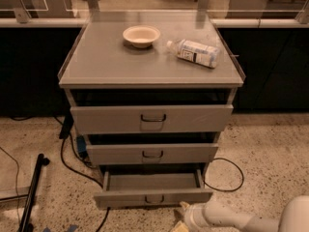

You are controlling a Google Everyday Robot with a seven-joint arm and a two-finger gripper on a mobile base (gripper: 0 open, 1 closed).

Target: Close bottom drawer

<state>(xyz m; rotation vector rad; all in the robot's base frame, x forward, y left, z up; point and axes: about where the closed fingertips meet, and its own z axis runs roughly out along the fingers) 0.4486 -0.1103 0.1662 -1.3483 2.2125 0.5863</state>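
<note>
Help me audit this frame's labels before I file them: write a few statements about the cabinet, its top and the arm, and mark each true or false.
1. The bottom drawer is pulled out. True.
2. The end effector is up at the top drawer's handle. False: it is low near the floor, just in front of the bottom drawer's front panel, toward its right side.
3. A bowl sits on the cabinet top. True.
4. The bottle stands upright. False: it lies on its side, to the right of the bowl.
</note>
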